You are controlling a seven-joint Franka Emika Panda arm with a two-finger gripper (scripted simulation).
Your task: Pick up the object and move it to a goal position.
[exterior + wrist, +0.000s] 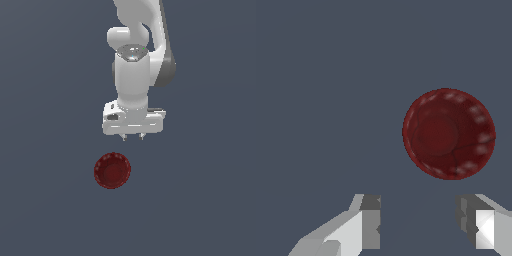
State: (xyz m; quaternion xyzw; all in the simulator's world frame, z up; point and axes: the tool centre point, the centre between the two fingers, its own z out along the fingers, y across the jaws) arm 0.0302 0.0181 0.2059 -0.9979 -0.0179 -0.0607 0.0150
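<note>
The object, a small dark red round bowl with a scalloped rim, lies open side up on the flat grey surface. My white gripper hangs above the surface, a little behind the bowl and toward the exterior view's right of it, apart from it. In the wrist view the bowl lies ahead of my gripper, off to one side of the gap. The two fingers stand apart with nothing between them, so the gripper is open and empty.
The white arm rises behind the gripper. A plain grey surface spreads around the bowl on all sides. No goal marker shows.
</note>
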